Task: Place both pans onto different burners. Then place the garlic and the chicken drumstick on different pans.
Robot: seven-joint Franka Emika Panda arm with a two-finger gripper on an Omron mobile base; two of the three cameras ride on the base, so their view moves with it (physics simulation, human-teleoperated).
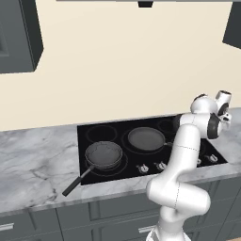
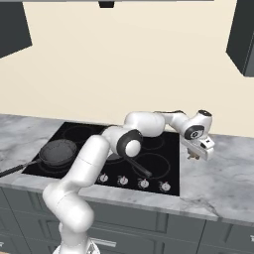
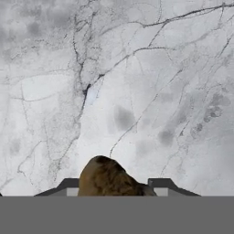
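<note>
A grey-veined marble counter (image 1: 33, 164) is running below a cream wall, with a black glass cooktop (image 1: 89, 134) set into it and dark cabinets below. Both pans are sitting on the cooktop, each over its own burner ring. The deeper speckled pan (image 1: 103, 154) is resting on the front-left burner (image 1: 123, 162), its long black handle reaching out over the counter's front edge. The shallower pan (image 1: 146, 139) is lying on the burner just behind and to the right, partly hidden by the arm in the right base view.

The white arm is stretching across the cooktop to the counter on the right of it, where the gripper (image 2: 193, 155) is pointing down at the marble. In the hand view the chicken drumstick (image 3: 109, 179), a brown lumpy piece, is sitting between the two dark fingertips (image 3: 69, 183), which are standing close at either side of it. Whether the claw is already pressing on the drumstick I cannot tell. In the right base view a small brown piece is showing just under the hand.
</note>
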